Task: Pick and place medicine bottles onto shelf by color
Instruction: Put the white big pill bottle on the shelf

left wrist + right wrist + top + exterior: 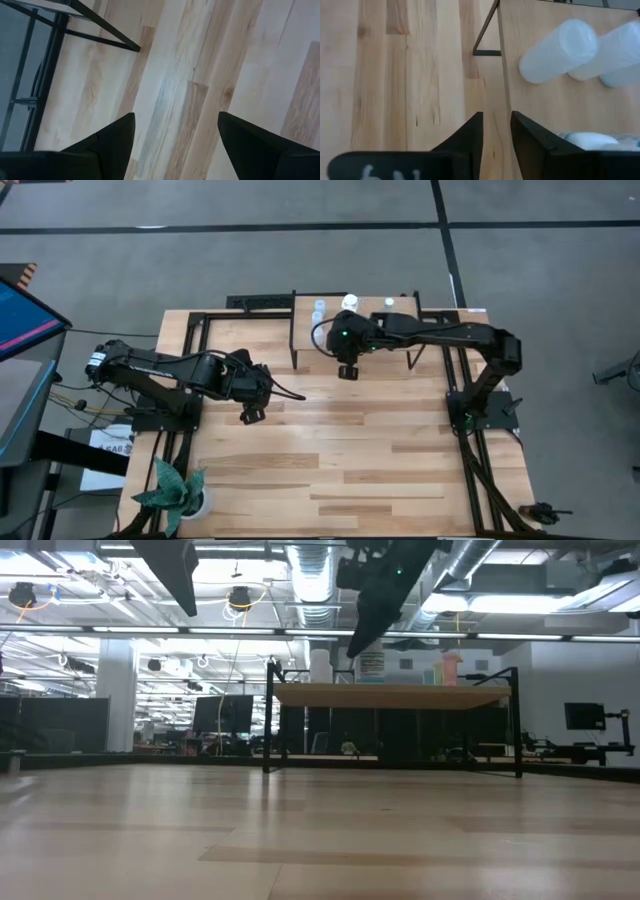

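The right pincer [347,370] hangs above the front edge of the shelf [400,330], fingers [470,135] drawn to a narrow gap and holding nothing. Just beyond those fingers, three all-white bottles [560,50] stand side by side on the shelf board; another bottle with a white cap [585,140] sits close beside the pincer on the same board. From bench level, a larger white bottle [320,665], a labelled bottle [370,665] and smaller capped ones [450,668] stand along the shelf top.

The left pincer [251,415] waits over bare bench [380,460], well apart from the shelf, fingers [115,140] spread wide and empty.
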`<state>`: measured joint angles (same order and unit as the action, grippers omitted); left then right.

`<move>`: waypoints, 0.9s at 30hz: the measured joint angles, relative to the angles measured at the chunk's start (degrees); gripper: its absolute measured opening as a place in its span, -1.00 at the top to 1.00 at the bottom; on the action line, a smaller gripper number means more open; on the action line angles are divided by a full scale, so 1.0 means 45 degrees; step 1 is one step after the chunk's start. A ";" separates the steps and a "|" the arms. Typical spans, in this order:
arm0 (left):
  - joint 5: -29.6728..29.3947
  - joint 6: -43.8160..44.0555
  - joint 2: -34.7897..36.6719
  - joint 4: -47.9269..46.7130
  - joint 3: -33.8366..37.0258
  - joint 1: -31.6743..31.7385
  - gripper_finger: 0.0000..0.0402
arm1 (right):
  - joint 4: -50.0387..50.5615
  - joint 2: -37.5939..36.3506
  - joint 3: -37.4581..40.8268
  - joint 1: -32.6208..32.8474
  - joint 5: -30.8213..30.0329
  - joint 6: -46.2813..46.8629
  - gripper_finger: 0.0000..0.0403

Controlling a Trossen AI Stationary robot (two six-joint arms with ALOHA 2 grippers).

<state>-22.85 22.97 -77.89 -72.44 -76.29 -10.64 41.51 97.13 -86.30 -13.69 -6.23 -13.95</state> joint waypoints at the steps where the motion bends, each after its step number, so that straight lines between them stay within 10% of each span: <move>1: 0.0002 -0.0003 0.0000 0.0000 0.0000 0.0001 -0.36 | -0.0035 0.0083 0.0000 -0.0012 -0.0003 -0.0007 0.41; 27: 0.0000 -0.0017 0.0000 -0.0010 0.0000 0.0002 -0.36 | 0.1104 -0.0100 -0.0015 -0.0491 -0.1315 -0.0002 0.50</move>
<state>-22.85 22.90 -77.89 -72.49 -76.29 -10.63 46.48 96.68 -86.37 -15.90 -12.14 -13.96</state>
